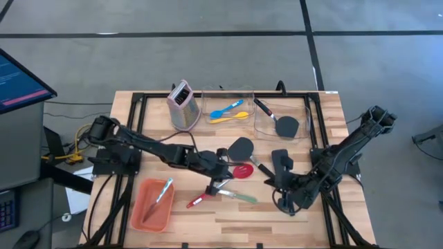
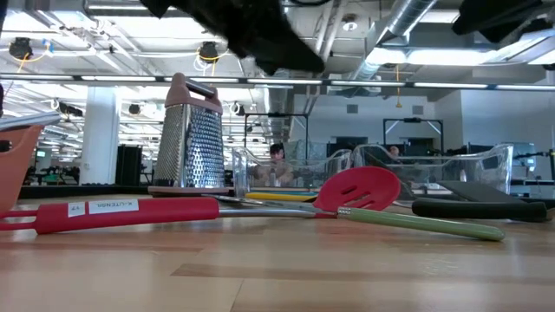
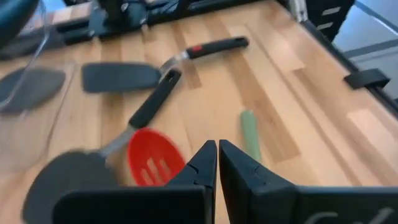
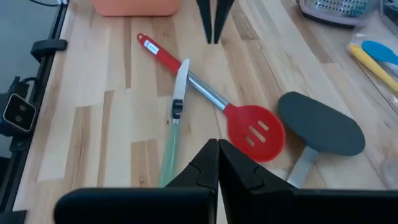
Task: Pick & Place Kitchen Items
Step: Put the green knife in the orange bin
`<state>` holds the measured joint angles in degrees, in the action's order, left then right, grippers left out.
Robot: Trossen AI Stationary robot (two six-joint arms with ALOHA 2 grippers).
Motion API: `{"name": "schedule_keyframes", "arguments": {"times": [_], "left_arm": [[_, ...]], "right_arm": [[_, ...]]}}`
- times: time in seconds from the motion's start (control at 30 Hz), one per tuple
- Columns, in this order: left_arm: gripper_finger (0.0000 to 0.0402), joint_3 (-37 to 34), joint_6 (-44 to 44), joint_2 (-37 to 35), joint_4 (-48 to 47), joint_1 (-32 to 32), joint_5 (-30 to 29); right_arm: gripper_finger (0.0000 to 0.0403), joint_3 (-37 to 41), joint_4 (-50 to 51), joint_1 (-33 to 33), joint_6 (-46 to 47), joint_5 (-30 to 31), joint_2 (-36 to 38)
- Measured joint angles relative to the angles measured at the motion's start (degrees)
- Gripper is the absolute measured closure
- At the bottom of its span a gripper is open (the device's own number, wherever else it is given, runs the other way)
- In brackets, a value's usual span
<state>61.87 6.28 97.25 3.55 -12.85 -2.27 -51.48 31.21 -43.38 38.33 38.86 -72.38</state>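
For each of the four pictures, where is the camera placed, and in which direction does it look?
High view: above the table, looking straight down; both arms show, left gripper, right gripper.
Low view: at table-top height, looking level past the red slotted spoon into the room.
Left wrist view: behind the left arm's shut fingers, over the spoon.
Right wrist view: behind the right arm's shut fingers, facing the orange tray.
All four share the spoon.

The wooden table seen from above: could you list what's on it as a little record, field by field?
Centre: red slotted spoon with a steel and red handle, green-handled knife lying across it
Beside it: black spatula
Orange tray: one thin blue-handled tool
Clear bin: small blue spoon, small yellow spoon
Metal box grater: upright
Left gripper: jaws shut, over the spoon handle
Right gripper: jaws shut, empty
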Motion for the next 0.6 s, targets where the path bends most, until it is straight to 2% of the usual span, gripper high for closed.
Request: {"name": "schedule_keyframes", "arguments": {"times": [0.1, 0.3, 0.4, 0.6], "left_arm": [[0.0399, 5.0, 2.1, 1.8, -3.0, -0.8, 0.2], [0.0399, 16.3, 4.0, 4.9, -18.9, -0.6, -2.0], [0.0399, 19.4, 5.3, 6.9, -21.0, -0.6, -2.4], [0.0399, 22.1, 5.5, 12.9, -22.1, -0.7, -1.9]], "right_arm": [[0.0402, 0.0, 0.0, 0.0, -0.7, 0.0, 0.0], [0.0402, 0.0, 0.2, -2.5, -1.3, 0.1, 0.0], [0.0402, 0.0, 0.5, -5.0, -1.3, 0.6, 0.0], [0.0403, 0.0, 1.1, -12.5, -0.3, 6.2, 0.0]]}}
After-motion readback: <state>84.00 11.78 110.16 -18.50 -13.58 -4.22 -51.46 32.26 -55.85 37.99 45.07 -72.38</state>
